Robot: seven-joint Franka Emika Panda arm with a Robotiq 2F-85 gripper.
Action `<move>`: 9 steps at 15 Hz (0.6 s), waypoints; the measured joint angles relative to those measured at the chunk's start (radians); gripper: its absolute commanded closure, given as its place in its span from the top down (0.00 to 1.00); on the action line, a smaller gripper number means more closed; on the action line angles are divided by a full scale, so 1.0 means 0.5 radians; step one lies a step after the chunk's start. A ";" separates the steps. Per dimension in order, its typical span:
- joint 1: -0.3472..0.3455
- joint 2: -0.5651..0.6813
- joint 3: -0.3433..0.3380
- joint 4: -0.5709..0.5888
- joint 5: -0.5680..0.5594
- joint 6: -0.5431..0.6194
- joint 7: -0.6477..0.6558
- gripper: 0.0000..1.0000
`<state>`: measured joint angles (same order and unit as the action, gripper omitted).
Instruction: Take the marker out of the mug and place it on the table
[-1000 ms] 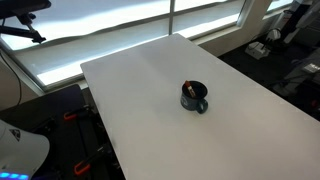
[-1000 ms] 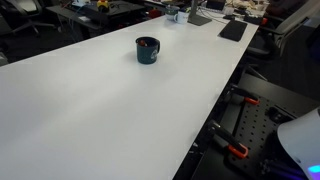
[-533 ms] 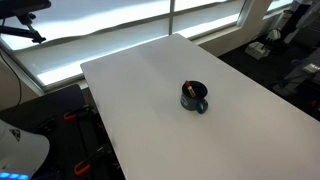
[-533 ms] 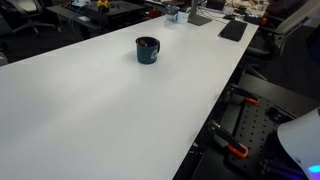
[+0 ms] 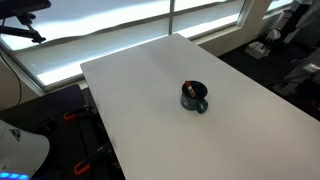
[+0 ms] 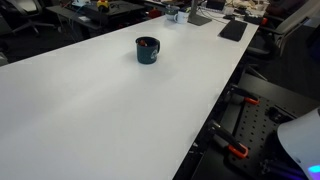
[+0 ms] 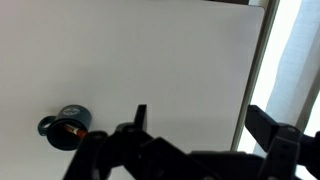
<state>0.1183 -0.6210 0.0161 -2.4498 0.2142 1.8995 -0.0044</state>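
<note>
A small dark blue mug point(image 5: 194, 97) stands upright on the white table point(image 5: 150, 110); it also shows in the exterior view point(image 6: 147, 50) and at the lower left of the wrist view point(image 7: 68, 127). The marker point(image 5: 188, 90) leans inside the mug, its orange-red end at the rim, also seen in the wrist view point(image 7: 70, 127). My gripper point(image 7: 205, 118) shows only in the wrist view, as two dark fingers spread wide apart with nothing between them, well above the table and off to the side of the mug.
The table point(image 6: 110, 100) has edges close by on several sides. Bright windows point(image 5: 110, 25) run behind it. Black stands with orange clamps point(image 6: 240, 130) sit beside the table edge. Desks with clutter point(image 6: 200, 12) stand beyond the mug.
</note>
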 measured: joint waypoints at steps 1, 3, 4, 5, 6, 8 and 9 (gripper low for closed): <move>-0.034 0.024 -0.055 0.021 0.001 0.000 -0.039 1.00; -0.074 0.063 -0.128 0.057 0.002 0.000 -0.102 1.00; -0.077 0.072 -0.140 0.064 0.002 0.000 -0.104 1.00; -0.076 0.075 -0.136 0.066 0.002 0.000 -0.104 1.00; -0.075 0.076 -0.128 0.066 0.003 0.000 -0.104 1.00; -0.073 0.076 -0.125 0.066 0.003 0.000 -0.104 1.00; -0.074 0.076 -0.125 0.065 0.003 0.000 -0.104 1.00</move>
<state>0.0815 -0.5831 -0.0463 -2.4173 0.2156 1.8994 -0.0562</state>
